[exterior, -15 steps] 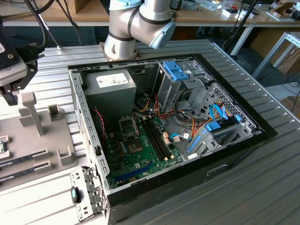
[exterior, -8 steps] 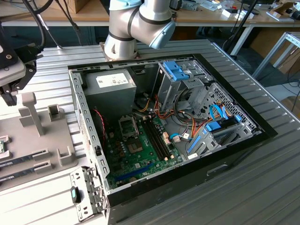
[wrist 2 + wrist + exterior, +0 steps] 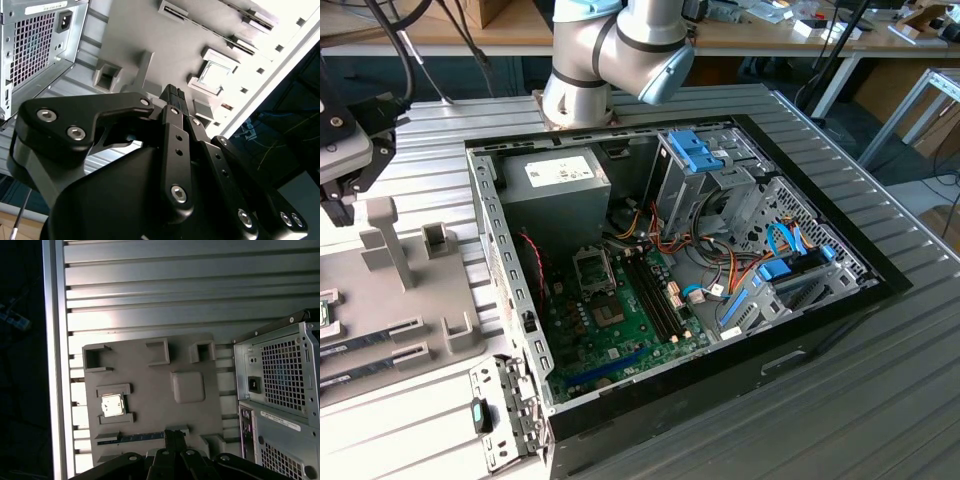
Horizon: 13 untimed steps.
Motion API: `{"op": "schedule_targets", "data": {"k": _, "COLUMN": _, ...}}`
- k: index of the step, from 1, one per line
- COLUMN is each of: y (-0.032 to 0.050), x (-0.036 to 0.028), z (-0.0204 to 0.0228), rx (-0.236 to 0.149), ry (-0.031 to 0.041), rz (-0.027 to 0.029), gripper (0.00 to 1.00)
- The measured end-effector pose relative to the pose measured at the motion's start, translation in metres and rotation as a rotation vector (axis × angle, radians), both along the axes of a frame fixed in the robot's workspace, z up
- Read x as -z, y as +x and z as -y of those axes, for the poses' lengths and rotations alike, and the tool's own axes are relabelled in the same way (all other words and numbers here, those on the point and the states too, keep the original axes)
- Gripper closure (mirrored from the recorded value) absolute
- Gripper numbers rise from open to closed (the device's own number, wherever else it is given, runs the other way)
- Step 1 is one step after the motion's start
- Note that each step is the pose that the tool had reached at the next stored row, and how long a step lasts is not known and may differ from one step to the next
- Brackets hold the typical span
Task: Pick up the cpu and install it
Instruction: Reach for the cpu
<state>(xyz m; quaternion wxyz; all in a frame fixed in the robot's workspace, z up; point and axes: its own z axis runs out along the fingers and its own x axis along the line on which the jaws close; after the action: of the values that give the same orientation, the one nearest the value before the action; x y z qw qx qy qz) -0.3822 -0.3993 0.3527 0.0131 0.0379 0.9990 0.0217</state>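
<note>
We see a ribbed metal table carrying an open computer case. The green motherboard lies on the case floor, partly hidden under cables and drive cages. The grey arm rises behind the case and is cut off by the top of the exterior view. On the exterior view's left a grey fixture tray sits on the table, running out of the picture. Both wrist views look down on this tray, with the case's perforated back wall beside it. The black gripper hangs above the tray, its body covering much of the second wrist view. Its two ribbed fingertips look pressed together with nothing between them, though we see them only from behind. The cpu lies flat in a recessed seat on the tray, framed by two raised grey brackets, its silvery top up and apart from the gripper. In the second wrist view the cpu is washed out by glare. A long narrow stick lies in a slot just beside the cpu seat, partly covered by the gripper.
</note>
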Motion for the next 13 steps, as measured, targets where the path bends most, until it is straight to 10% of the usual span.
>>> {"op": "schedule_targets", "data": {"k": 13, "y": -0.0035, "x": 0.0007, "z": 0.0000, "rx": 0.000, "ry": 0.0000, "rz": 0.0000, "gripper": 0.89}}
